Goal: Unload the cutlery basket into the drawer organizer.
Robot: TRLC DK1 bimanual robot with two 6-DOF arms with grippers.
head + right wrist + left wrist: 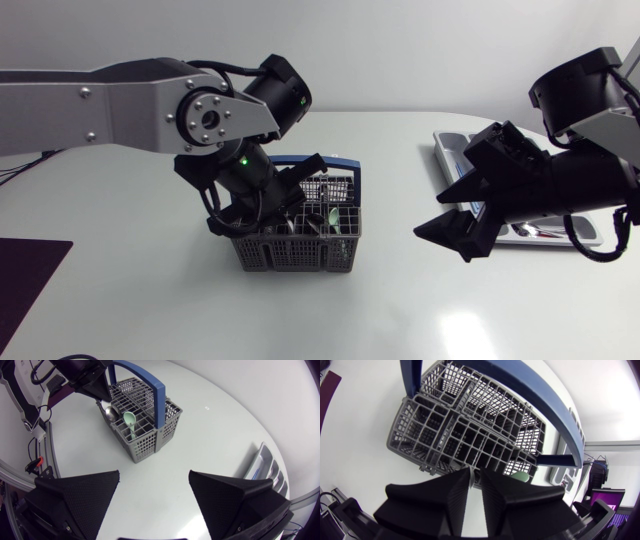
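The grey cutlery basket (300, 255) (445, 435) (150, 442) with a blue handle (150, 385) stands mid-table. My left gripper (298, 215) (474, 487) (101, 402) reaches down into its near-middle compartment. Its fingers are almost together, pinching a thin silver spoon (470, 476) (107, 412) seen edge-on between them. A pale green spoon (330, 215) (520, 477) (131, 422) stands in the neighbouring compartment. My right gripper (445, 212) (154, 487) hovers open and holds nothing, to the right of the basket and in front of the white drawer organizer (450, 150) (265, 467).
A dark purple mat (25, 280) lies at the table's front left corner. Bare white table (400, 300) lies between the basket and the organizer and along the front edge.
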